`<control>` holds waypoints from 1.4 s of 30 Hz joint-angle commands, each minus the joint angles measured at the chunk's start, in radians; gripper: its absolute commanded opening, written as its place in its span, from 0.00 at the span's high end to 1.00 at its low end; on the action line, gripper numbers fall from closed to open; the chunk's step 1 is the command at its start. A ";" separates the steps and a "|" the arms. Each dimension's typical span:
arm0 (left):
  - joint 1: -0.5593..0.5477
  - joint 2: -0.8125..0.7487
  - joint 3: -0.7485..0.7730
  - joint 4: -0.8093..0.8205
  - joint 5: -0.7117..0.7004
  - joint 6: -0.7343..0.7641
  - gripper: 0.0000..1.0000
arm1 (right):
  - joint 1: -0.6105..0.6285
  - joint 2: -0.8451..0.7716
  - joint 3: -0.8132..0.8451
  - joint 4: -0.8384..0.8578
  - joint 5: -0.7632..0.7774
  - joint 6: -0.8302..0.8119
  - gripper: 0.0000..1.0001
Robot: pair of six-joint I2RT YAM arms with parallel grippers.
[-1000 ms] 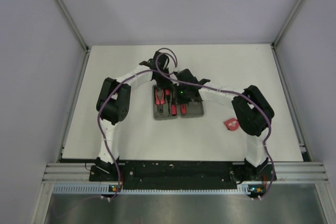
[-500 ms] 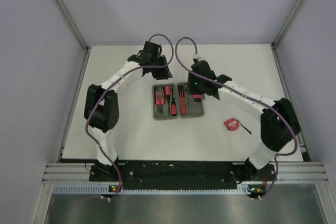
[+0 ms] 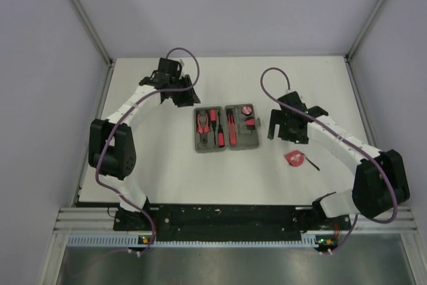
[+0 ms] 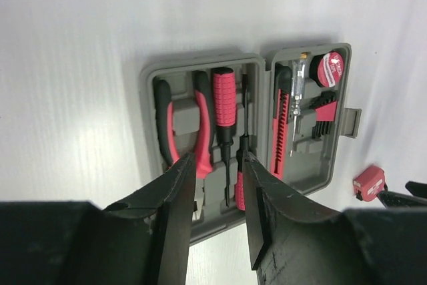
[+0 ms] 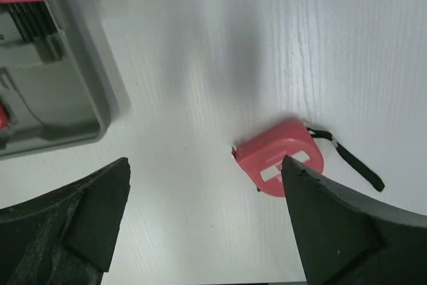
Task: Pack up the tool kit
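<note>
case point(image 3: 248, 143) unblocked from above, tape measure point(image 3: 293, 158) w/ room all round

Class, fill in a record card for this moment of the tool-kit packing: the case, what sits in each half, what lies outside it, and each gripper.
case: open, lying flat on the table
left half: pliers, red-handled screwdriver
right half: knife, round red piece
outside the case: tape measure, on the table right of the case, not touching it
left gripper: jaws apart, holding nothing
right gripper: wide open, holding nothing
</note>
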 commanded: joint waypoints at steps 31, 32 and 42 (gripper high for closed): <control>0.107 -0.080 -0.076 0.038 0.125 -0.009 0.66 | -0.179 0.141 -0.140 0.033 -0.173 -0.164 0.03; 0.107 -0.079 -0.077 0.041 0.135 -0.008 0.66 | -0.179 0.164 -0.134 0.030 -0.169 -0.170 0.03; 0.110 -0.071 -0.091 0.062 0.181 -0.021 0.67 | -0.137 0.168 -0.105 0.011 -0.168 -0.025 0.14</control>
